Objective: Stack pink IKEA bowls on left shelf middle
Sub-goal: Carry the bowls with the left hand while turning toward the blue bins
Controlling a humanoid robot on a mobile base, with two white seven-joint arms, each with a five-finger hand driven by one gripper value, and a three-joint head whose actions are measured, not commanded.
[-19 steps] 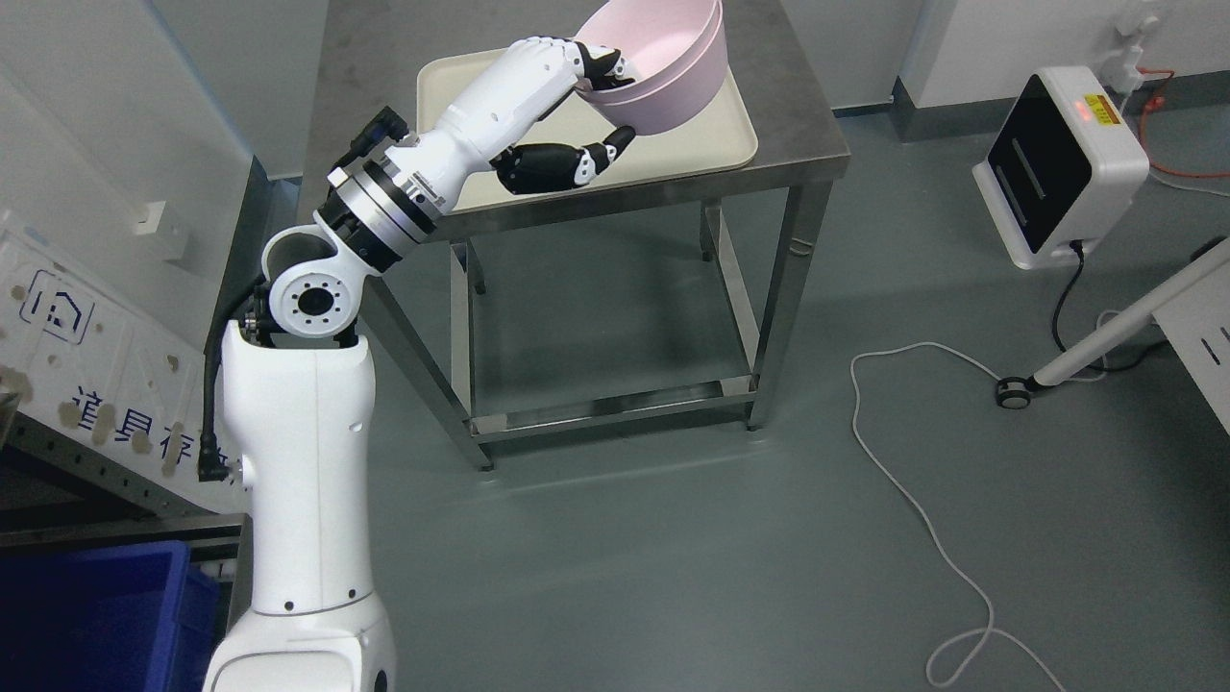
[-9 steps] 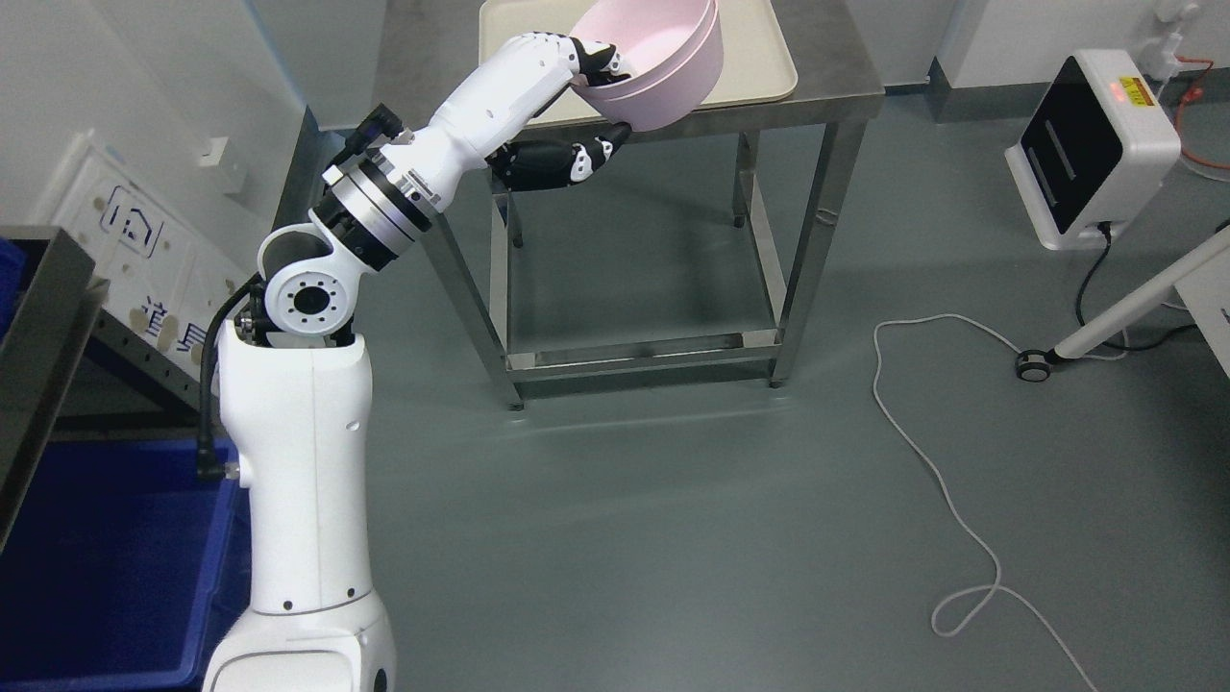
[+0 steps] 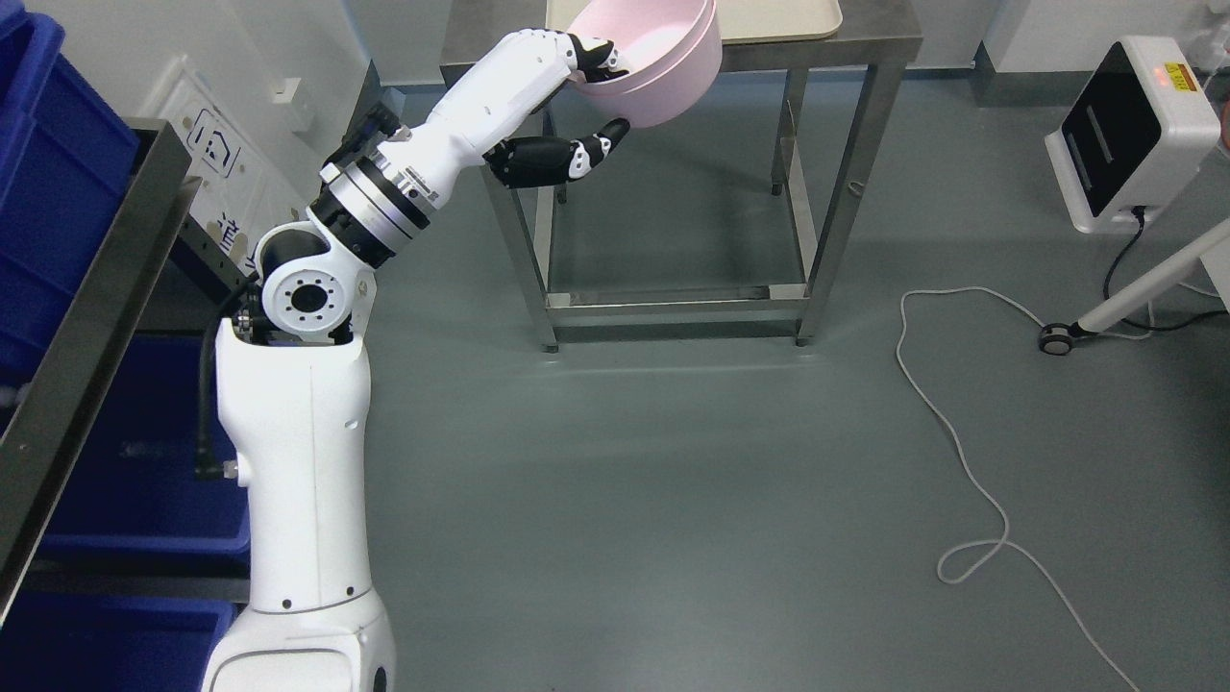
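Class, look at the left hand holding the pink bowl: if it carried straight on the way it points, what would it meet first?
Probably nothing close: the left hand points slightly upward, above the steel table, though depth is unclear.

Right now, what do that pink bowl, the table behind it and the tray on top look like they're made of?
The pink bowl looks like matte plastic: even colour, soft sheen, thin rim. A seam around it suggests two nested bowls. The table appears to be brushed stainless steel, grey with dull reflections on its legs. The cream tray is probably smooth plastic. The left hand holding the bowl has glossy white and black shells, likely plastic.

White arm [image 3: 298,461], black-fingered hand [image 3: 562,115]
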